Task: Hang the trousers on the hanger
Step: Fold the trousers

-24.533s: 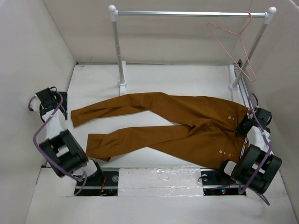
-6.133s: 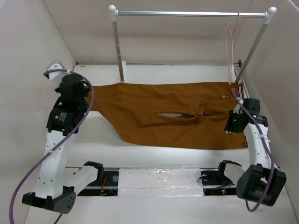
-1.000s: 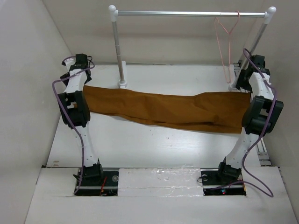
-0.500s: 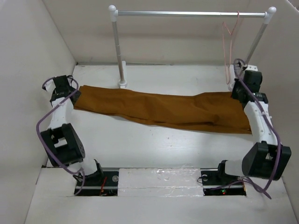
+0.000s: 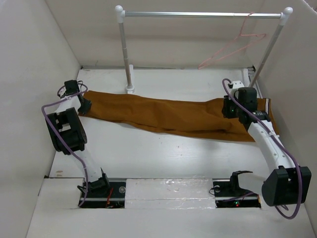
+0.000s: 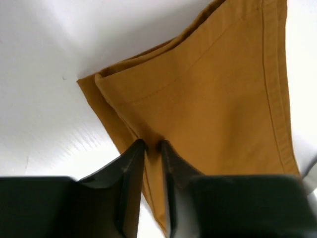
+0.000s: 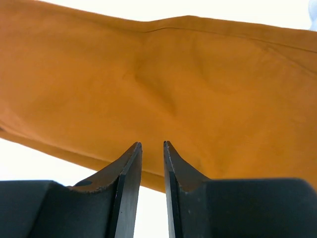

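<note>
Pincers (image 6: 152, 145) (image 7: 152, 145) two, trousers (image 5: 173, 116) one, hanger (image 5: 233, 50) one

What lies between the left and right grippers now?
Only the trousers, lying lengthwise on the table; left gripper at the hems, right gripper near the waist. Top view.

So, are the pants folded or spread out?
Folded. The trousers lie as one long strip, legs stacked; the left wrist view shows doubled hem layers.

text: none legible | labels: none | brands: none | numbers: none | signs: none
</note>
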Action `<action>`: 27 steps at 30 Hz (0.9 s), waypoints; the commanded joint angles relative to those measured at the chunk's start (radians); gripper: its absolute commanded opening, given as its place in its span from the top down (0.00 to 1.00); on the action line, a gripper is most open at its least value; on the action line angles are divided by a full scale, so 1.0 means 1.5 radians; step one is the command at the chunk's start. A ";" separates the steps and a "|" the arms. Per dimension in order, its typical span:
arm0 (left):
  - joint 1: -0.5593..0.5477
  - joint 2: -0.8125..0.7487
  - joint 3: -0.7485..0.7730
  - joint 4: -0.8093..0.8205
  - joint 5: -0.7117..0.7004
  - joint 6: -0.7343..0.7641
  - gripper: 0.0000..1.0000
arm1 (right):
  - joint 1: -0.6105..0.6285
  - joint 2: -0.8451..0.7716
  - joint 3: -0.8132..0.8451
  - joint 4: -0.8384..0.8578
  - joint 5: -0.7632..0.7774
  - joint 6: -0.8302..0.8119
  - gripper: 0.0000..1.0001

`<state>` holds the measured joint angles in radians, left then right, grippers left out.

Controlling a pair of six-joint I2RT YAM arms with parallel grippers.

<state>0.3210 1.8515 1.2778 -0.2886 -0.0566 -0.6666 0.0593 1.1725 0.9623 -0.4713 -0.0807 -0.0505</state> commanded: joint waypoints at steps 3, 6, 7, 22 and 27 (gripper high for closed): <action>0.002 0.023 0.045 -0.045 -0.077 -0.007 1.00 | 0.022 -0.026 -0.025 -0.008 -0.013 -0.020 0.70; 0.019 0.023 0.042 -0.058 -0.129 0.013 1.00 | 0.022 -0.037 -0.033 -0.019 -0.002 -0.030 0.70; 0.036 0.023 0.040 -0.060 -0.134 0.017 1.00 | 0.022 -0.039 -0.036 -0.022 -0.001 -0.031 0.70; 0.064 -0.048 -0.080 -0.003 0.002 0.022 0.16 | -0.116 -0.039 -0.109 -0.039 -0.114 -0.018 0.40; 0.047 -0.014 -0.062 -0.008 0.004 0.023 0.17 | -0.243 -0.062 -0.165 -0.042 -0.192 0.013 0.34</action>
<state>0.4080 1.8091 1.1763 -0.3050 -0.0742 -0.6270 -0.2058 1.1187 0.7551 -0.5343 -0.2512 -0.0711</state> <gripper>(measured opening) 0.839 0.655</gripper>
